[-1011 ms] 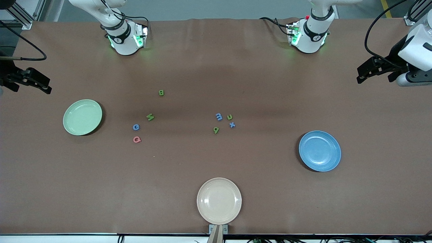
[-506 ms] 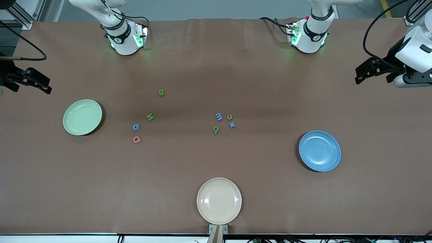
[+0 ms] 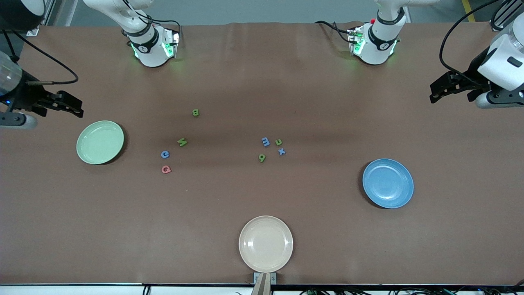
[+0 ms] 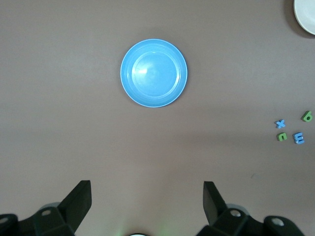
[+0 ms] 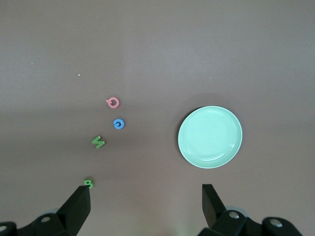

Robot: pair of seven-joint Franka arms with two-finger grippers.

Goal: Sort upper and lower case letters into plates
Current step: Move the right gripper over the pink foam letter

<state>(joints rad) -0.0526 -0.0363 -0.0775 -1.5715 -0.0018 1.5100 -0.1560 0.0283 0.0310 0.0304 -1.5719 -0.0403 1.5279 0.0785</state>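
The mint green plate (image 3: 100,142) lies toward the right arm's end of the table and the sky blue plate (image 3: 387,183) toward the left arm's end; both hold nothing. Between them lie two clusters of small letters. One has a green B (image 3: 195,112), green M (image 3: 182,142), blue C (image 3: 165,154) and pink Q (image 3: 166,169). The other has a blue m (image 3: 265,141), green n (image 3: 278,142), blue x (image 3: 281,151) and green g (image 3: 262,157). My right gripper (image 3: 73,105) hangs open over bare table beside the mint plate (image 5: 210,137). My left gripper (image 3: 434,91) hangs open over the table's end, the blue plate (image 4: 154,73) in its view.
A cream-beige plate (image 3: 266,243) sits at the table edge nearest the front camera, with nothing on it. The arms' bases (image 3: 151,45) stand along the edge farthest from that camera. Brown tabletop surrounds the letters.
My right gripper has swung in from the table's end toward the mint green plate. My left gripper has barely moved. Letters and plates have not moved.
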